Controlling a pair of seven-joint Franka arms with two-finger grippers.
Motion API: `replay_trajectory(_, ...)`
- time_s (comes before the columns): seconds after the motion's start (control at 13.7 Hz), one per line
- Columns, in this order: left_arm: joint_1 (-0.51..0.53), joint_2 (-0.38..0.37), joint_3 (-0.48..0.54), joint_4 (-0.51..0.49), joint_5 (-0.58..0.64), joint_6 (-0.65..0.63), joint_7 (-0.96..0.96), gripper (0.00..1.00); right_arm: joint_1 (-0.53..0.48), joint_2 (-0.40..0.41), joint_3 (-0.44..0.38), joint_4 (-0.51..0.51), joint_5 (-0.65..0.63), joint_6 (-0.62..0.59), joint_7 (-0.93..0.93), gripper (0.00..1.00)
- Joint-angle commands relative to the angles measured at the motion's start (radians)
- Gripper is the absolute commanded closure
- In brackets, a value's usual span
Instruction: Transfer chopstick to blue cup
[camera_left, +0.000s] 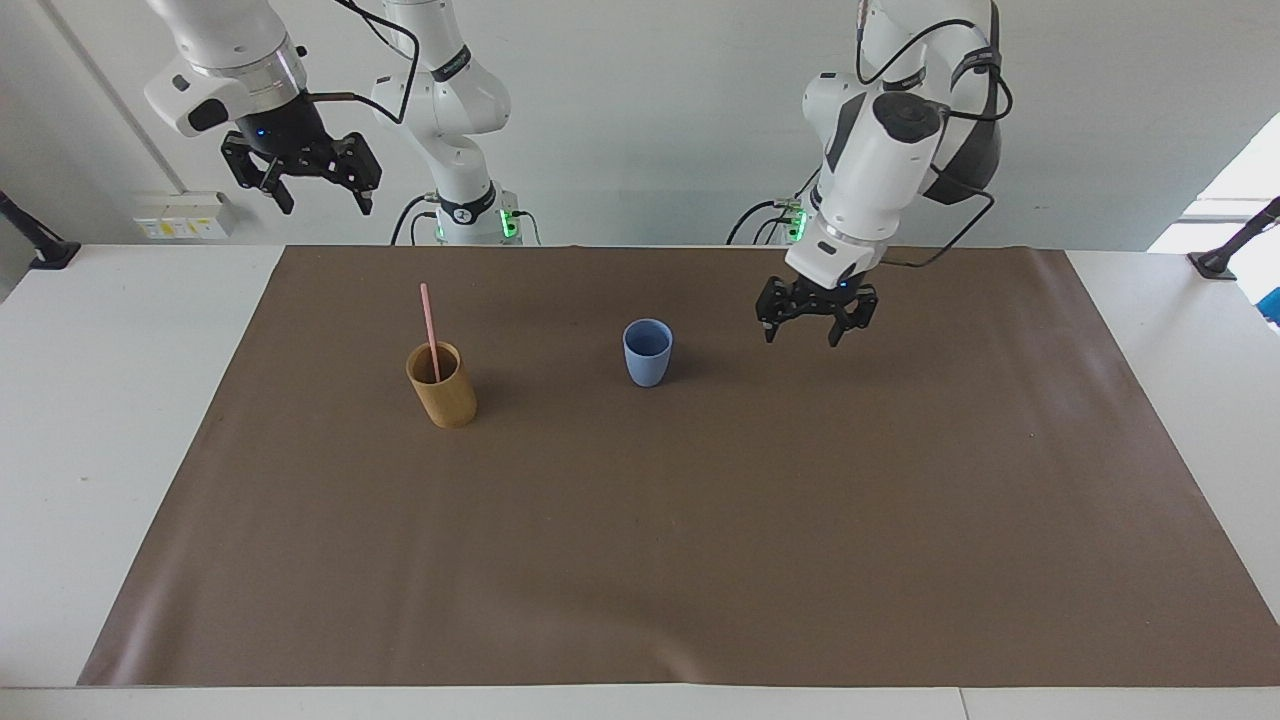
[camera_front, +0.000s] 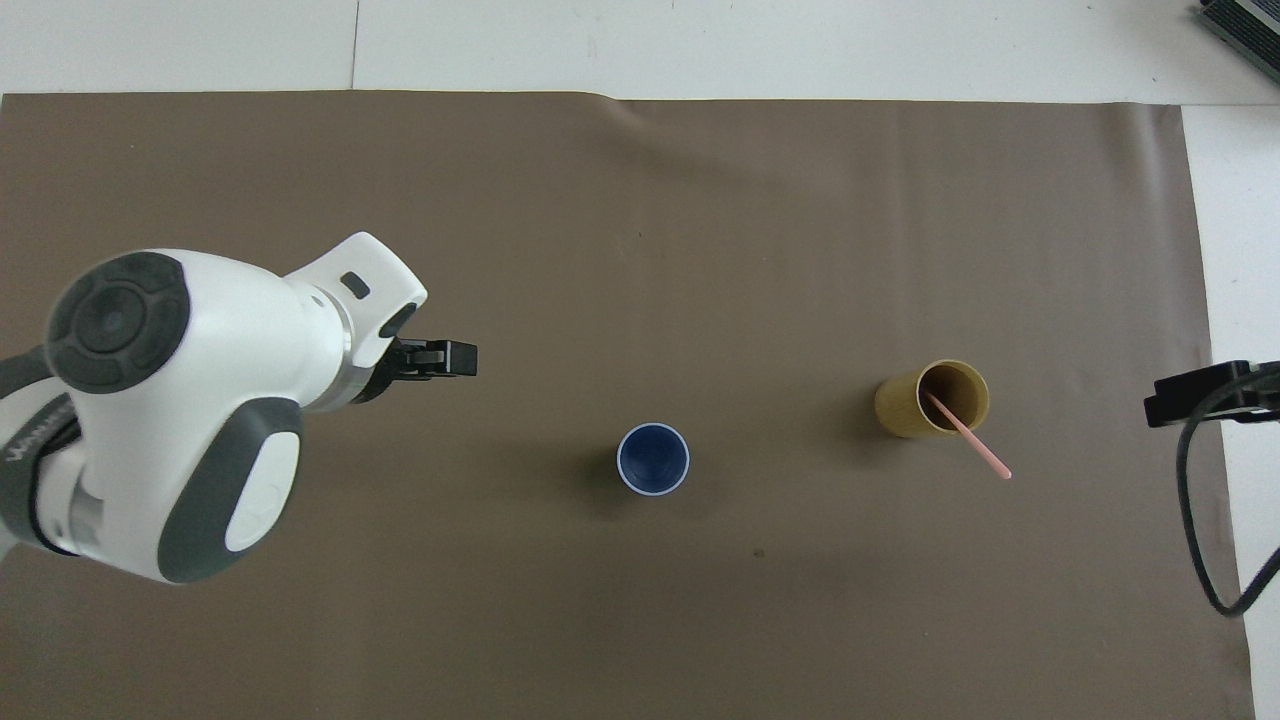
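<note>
The pale pink chopstick (camera_left: 430, 330) (camera_front: 968, 435) stands slanted inside the tan bamboo cup (camera_left: 442, 386) (camera_front: 930, 399), toward the right arm's end of the mat. The blue cup (camera_left: 647, 352) (camera_front: 653, 459) stands upright and empty near the mat's middle. My left gripper (camera_left: 815, 328) (camera_front: 440, 359) hangs open and empty above the mat, apart from the blue cup, toward the left arm's end. My right gripper (camera_left: 312, 192) is raised high near its base, open and empty; only its edge (camera_front: 1195, 392) shows in the overhead view.
A brown mat (camera_left: 700, 560) (camera_front: 640, 200) covers most of the white table (camera_left: 100, 400). Both cups stand in the half of the mat nearer the robots. A black clamp (camera_left: 1225, 255) sits at the table's corner.
</note>
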Motion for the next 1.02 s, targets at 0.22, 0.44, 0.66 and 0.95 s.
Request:
replay_trajectory(0.22, 0.266, 0.007, -0.014, 0.308, 0.04, -0.287, 0.26, 0.0, -0.008, -0.022, 0.002, -0.019, 0.018, -0.004, -0.016, 0.0)
replay_trajectory(0.44, 0.354, 0.05, -0.015, 0.453, 0.04, -0.407, 0.344, 0.0, -0.008, -0.02, 0.001, -0.017, 0.018, 0.002, -0.013, 0.0)
replay_trajectory(0.66, 0.368, 0.058, -0.014, 0.499, 0.064, -0.478, 0.372, 0.0, -0.01, -0.035, 0.001, -0.054, 0.02, 0.021, -0.014, 0.0)
replay_trajectory(0.95, 0.362, -0.001, -0.015, 0.433, 0.066, -0.544, 0.375, 0.0, 0.004, 0.015, 0.001, -0.198, 0.061, 0.219, 0.05, 0.0)
